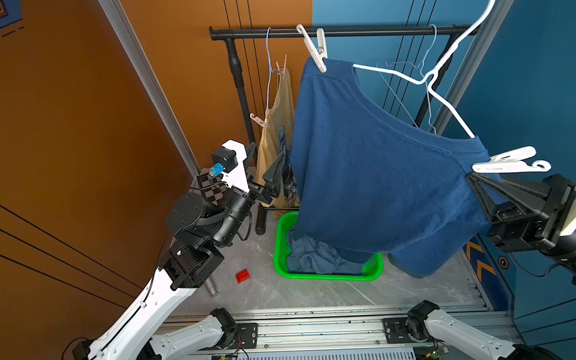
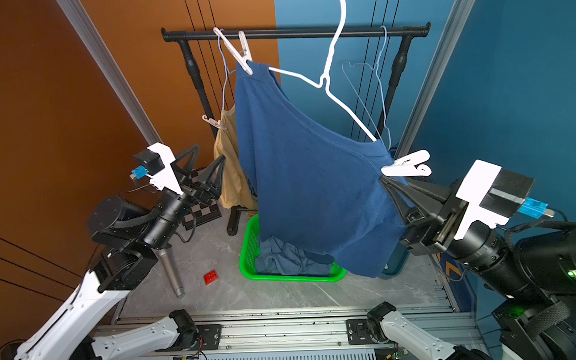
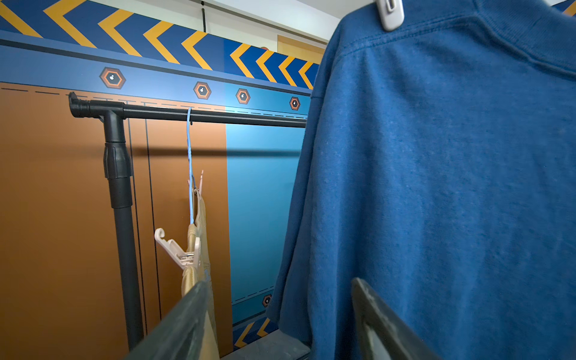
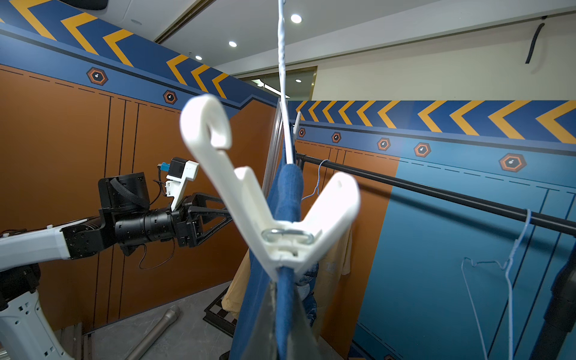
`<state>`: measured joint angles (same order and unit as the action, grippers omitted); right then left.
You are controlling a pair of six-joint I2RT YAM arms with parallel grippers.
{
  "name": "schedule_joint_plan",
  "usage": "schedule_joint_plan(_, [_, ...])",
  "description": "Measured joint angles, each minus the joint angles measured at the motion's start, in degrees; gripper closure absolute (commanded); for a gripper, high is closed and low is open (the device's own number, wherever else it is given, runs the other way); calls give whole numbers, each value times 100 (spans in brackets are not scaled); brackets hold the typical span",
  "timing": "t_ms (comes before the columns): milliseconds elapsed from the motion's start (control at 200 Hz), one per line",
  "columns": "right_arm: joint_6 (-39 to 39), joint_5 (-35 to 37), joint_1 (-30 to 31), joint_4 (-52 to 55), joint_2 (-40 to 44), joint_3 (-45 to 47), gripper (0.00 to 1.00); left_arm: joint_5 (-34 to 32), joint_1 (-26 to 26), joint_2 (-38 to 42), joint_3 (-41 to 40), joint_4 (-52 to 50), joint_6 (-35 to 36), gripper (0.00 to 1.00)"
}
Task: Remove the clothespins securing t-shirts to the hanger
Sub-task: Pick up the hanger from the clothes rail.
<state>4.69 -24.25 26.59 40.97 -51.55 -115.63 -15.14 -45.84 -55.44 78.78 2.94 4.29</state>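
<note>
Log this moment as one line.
Left end effector: open, empty | right end effector: shut on blue shirt next to white clothespin | second clothespin: on other shoulder

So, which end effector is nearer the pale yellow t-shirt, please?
Left: left end effector beside the pale yellow t-shirt; right end effector pinching the blue t-shirt's far side.

Bright, even light now: ceiling spots (image 4: pixel 296 18) glow above the black rail (image 3: pixel 218 117), its soft shadow falls just below it, straight lines bow outward, the close clothespin (image 4: pixel 246 199) looks soft.
</note>
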Motion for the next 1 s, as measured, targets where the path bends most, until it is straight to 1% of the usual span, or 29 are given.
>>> schedule_joint_plan(320, [2, -15, 153, 44, 481, 1193, 100, -125, -74, 186, -313, -28, 0, 26])
schedule_joint_plan(671, [109, -302, 236, -68, 852, 2981, 100, -208, -74, 323, -422, -107, 0, 26])
schedule_joint_plan(856, [153, -564, 177, -664, 756, 3604, 100, -208, -74, 321, -433, -109, -11, 26])
schedule_joint_plan(1001, [70, -988, -247, -1469, 732, 4304, 100, -205, -74, 299, -452, -114, -68, 26])
